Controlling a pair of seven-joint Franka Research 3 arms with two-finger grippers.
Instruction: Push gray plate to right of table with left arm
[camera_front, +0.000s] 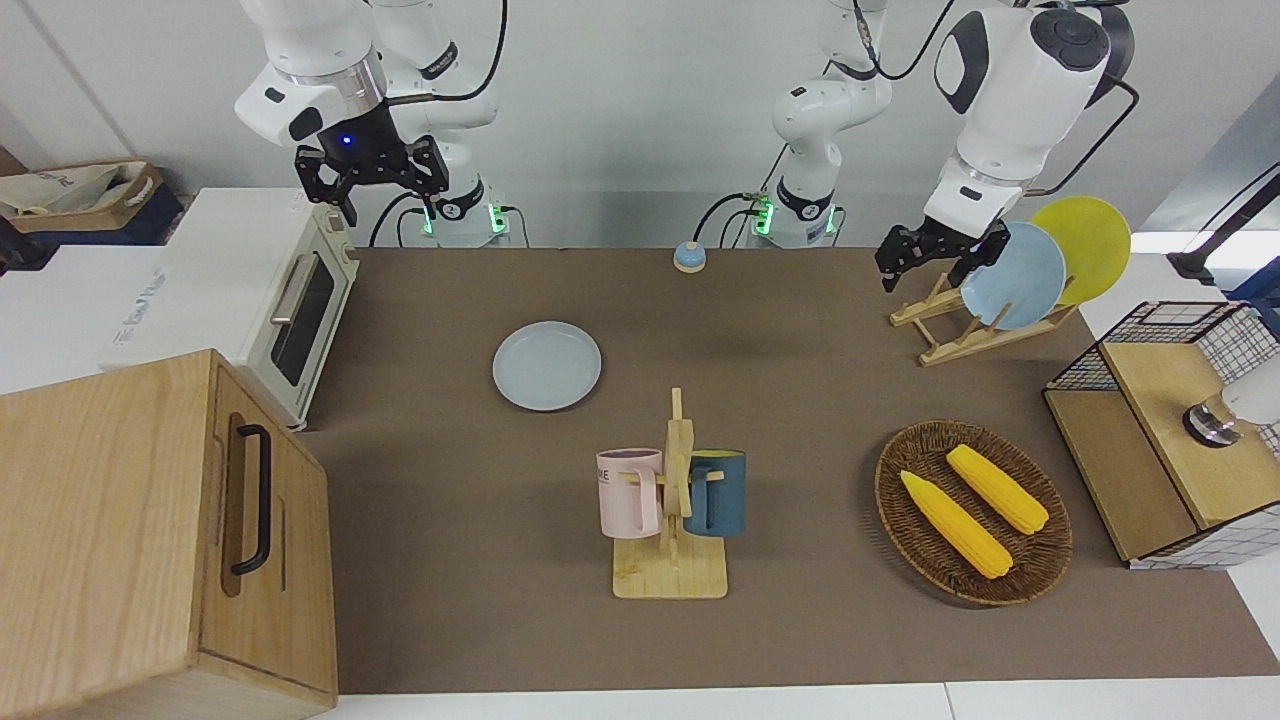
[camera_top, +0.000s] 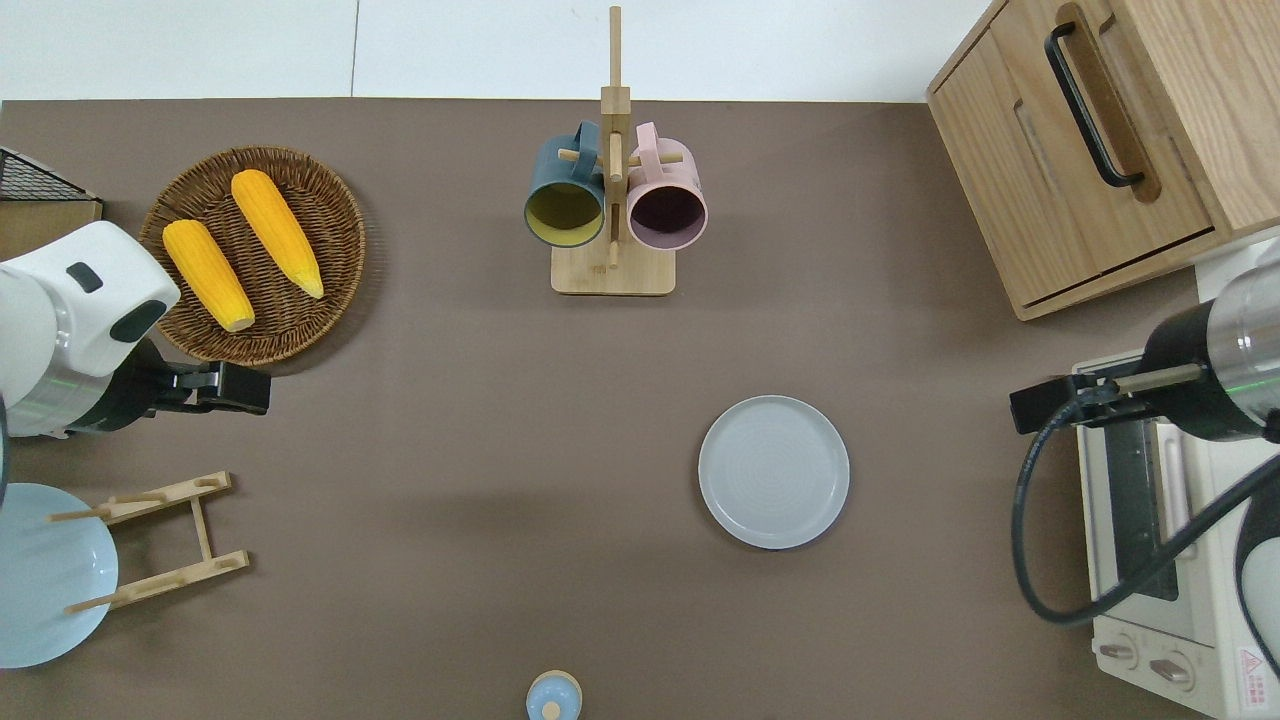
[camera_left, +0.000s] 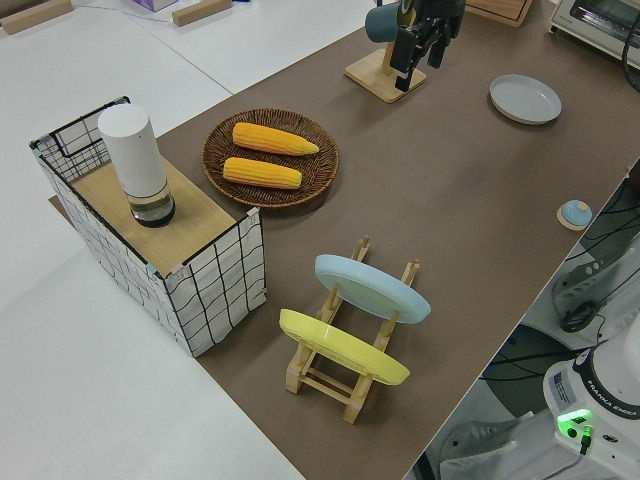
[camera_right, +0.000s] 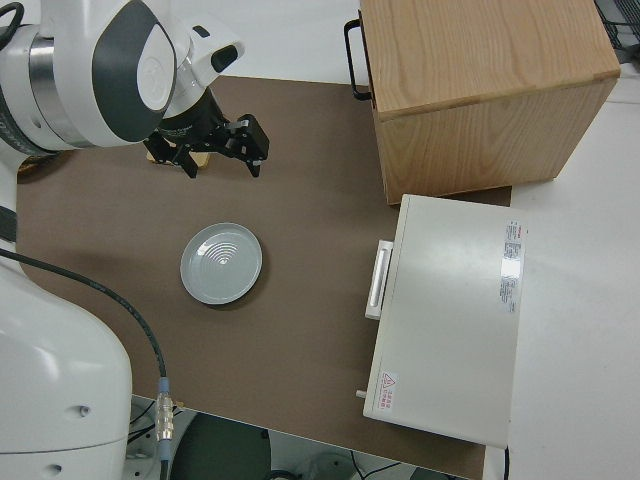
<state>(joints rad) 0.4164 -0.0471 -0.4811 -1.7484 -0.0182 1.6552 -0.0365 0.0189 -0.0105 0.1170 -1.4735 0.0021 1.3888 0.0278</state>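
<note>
Gray plate (camera_top: 774, 471) lies flat on the table (camera_top: 450, 450), about midway across its depth and somewhat toward the right arm's end, nearer to the robots than the mug stand (camera_top: 612, 200) and well apart from everything else. Left gripper (camera_top: 235, 388) hangs in the air over bare tabletop just beside the wicker basket (camera_top: 330, 235), well apart from the plate; fingers look parted and hold nothing. Right arm is parked, its gripper (camera_front: 372, 172) spread open and empty. Step in hand, as I judge it: the approach, no contact yet. To do it well, bring the gripper down low on the side of the plate that faces the left arm's end, touch the rim near its middle line so the plate slides straight and does not spin off, keep the fingertips just off the surface, push slow and level toward the toaster oven (camera_top: 1160, 540), and stop short of it. Count: three plates (one gray on the table; one sky-blue (camera_front: 1015, 275) and one yellow (camera_front: 1085, 245) in the wooden rack), two mugs, two corn cobs, one basket, one toaster oven, one wooden cabinet (camera_top: 1100, 140), one small bell (camera_top: 552, 697).
</note>
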